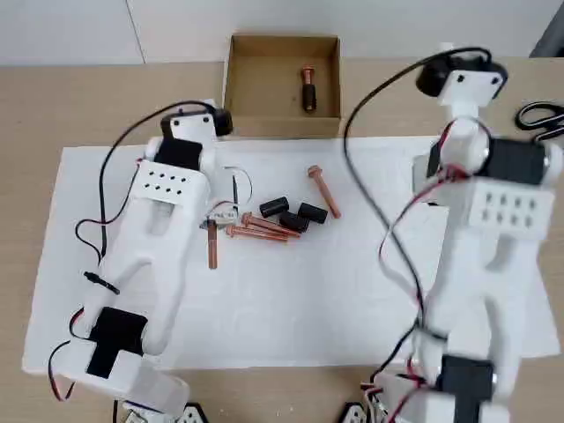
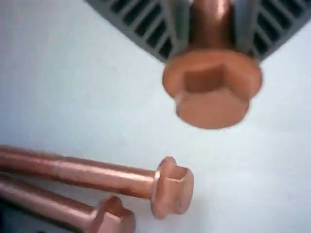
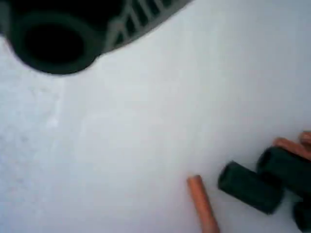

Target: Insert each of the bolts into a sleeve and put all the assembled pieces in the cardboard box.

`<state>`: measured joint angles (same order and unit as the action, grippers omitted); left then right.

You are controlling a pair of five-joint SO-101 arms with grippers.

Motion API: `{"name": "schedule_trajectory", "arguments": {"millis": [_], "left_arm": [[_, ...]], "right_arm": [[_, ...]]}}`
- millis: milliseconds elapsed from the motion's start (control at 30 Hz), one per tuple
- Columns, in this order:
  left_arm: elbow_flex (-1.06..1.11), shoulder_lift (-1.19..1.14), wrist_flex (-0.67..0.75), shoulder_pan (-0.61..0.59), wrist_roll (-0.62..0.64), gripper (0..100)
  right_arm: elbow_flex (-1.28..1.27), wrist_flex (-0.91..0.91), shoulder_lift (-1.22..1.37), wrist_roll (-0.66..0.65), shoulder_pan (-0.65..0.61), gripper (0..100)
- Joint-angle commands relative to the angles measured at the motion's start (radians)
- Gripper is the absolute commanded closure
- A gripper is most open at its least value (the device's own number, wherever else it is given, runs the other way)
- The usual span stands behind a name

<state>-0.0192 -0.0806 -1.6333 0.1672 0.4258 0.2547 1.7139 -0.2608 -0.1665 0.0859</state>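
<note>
On the left of the high view, the left gripper [image 1: 213,222] hangs low over the white foam sheet [image 1: 291,308]. Its grey ribbed jaws are clamped on the shank of a copper-coloured hex-flange bolt [image 2: 212,87], whose head hangs free below them, probably so the bolt can be turned and offered to a sleeve. Just right of it lies a bundle of loose copper bolts [image 1: 262,227]. They touch a cluster of three short black cylindrical sleeves [image 1: 293,216] at centre frame, stock waiting to be paired. At top centre, the open cardboard box [image 1: 238,84] already holds one assembled bolt-and-sleeve piece [image 1: 308,88]. A lone copper bolt [image 1: 324,191] lies just right of the sleeves. On the right, the right gripper [image 3: 73,22] has its jaws closed on a black tubular sleeve [image 3: 51,46], bore open, seemingly ready to receive the bolt.
</note>
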Motion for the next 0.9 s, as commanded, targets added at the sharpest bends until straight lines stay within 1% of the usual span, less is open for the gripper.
{"name": "schedule_trajectory", "arguments": {"millis": [0, 100, 200, 333, 467, 600, 700, 767, 867], "left_arm": [[-0.113, 0.012, -0.064, 0.005, -0.009, 99], [-0.168, 0.012, -0.112, 0.005, -0.009, 99], [-0.191, 0.029, -0.118, 0.005, -0.009, 99], [-0.186, 0.153, -0.118, 0.025, -0.009, 99], [-0.186, 0.269, -0.117, 0.084, -0.009, 99], [-0.176, 0.321, -0.083, 0.114, -0.003, 99], [-0.156, 0.339, -0.061, 0.103, 0.002, 99], [-0.136, 0.356, -0.049, 0.086, 0.029, 99], [-0.096, 0.385, -0.003, 0.075, 0.034, 99]], "right_arm": [[0.028, 0.01, -0.203, 0.009, -0.042, 97.8], [-0.014, 0.01, -0.337, 0.005, -0.062, 97.8], [-0.1, 0.01, -0.495, 0.003, -0.064, 97.8], [-0.307, 0.004, -0.74, 0.003, -0.062, 97.8], [-0.549, -0.03, -0.921, 0.003, -0.059, 97.8], [-0.767, -0.16, -1.032, 0.006, -0.062, 97.8], [-0.891, -0.289, -1.064, 0.011, -0.062, 97.8], [-0.968, -0.392, -1.073, 0.011, -0.062, 97.8], [-1.074, -0.549, -1.081, 0.011, -0.064, 97.8]]}}
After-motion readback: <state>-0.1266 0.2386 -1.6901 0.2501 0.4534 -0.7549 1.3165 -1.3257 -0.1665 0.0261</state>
